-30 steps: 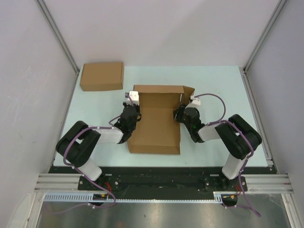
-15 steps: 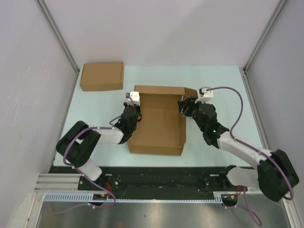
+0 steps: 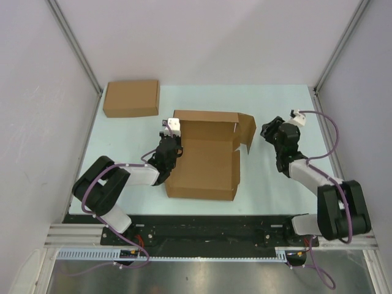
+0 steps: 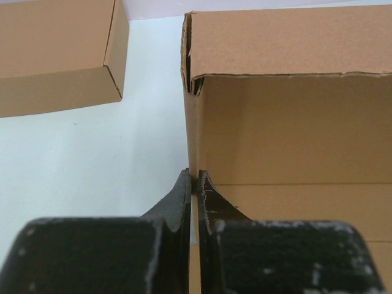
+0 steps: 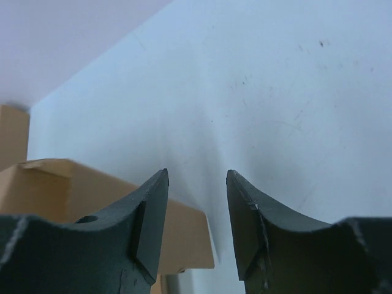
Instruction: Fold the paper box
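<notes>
The paper box [image 3: 205, 159] is a brown cardboard die-cut sheet in the middle of the table, with its back wall and left side wall raised. Its right corner flap [image 3: 246, 131] swings outward. My left gripper [image 3: 173, 142] is shut on the box's upright left wall [image 4: 195, 147], the cardboard edge pinched between the fingers. My right gripper [image 3: 269, 130] is open and empty, to the right of the box and apart from it. In the right wrist view the gripper [image 5: 197, 180] faces bare table, with the flap [image 5: 92, 196] at lower left.
A ready-made flat brown cardboard box [image 3: 131, 97] lies at the back left; it also shows in the left wrist view [image 4: 58, 55]. Grey walls and metal frame posts enclose the pale table [image 3: 288, 104] at left, back and right.
My right gripper has let go of the box's right side and drawn away to the right, now closing. The right corner flap has swung outward. The left gripper has kept its hold.
</notes>
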Controlling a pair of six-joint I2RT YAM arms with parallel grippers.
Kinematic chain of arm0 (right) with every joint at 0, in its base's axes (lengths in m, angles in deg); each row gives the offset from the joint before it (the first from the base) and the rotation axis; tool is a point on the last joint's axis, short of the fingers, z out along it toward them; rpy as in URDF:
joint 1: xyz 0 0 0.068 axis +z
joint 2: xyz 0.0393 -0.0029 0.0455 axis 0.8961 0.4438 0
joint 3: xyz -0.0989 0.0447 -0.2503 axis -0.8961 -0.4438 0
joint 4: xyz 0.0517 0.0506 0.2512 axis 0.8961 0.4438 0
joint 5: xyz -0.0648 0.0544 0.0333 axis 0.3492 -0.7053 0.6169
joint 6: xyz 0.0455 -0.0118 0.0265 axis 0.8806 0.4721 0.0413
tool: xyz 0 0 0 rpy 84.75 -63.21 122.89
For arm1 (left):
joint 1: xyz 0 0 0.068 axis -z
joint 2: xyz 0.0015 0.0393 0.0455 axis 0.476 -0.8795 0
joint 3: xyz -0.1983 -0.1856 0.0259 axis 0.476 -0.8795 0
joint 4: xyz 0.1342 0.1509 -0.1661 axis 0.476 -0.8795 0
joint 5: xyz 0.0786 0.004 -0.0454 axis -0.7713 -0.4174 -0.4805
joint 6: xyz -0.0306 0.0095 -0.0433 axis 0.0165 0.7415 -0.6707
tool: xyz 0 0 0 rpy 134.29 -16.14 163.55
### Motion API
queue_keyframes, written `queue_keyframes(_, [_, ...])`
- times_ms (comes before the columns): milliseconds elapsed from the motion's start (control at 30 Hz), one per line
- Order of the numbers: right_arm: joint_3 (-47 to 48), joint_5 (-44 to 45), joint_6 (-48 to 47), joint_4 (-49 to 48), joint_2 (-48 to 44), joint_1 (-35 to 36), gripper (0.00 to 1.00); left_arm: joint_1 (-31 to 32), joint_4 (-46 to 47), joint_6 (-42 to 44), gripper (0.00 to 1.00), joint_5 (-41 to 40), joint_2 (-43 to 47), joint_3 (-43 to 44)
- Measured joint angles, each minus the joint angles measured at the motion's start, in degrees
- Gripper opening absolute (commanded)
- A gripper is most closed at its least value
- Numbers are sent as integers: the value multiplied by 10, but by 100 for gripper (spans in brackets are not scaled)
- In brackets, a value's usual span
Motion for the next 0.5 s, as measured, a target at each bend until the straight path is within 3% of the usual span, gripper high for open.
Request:
queue_keyframes(333, [12,-141,50,-160,206,-48,44,0,0,6,0,3,0,0])
queue_keyframes(500, [12,-209,62,-210,246,-51,43,0,2,14,0,5,0,0])
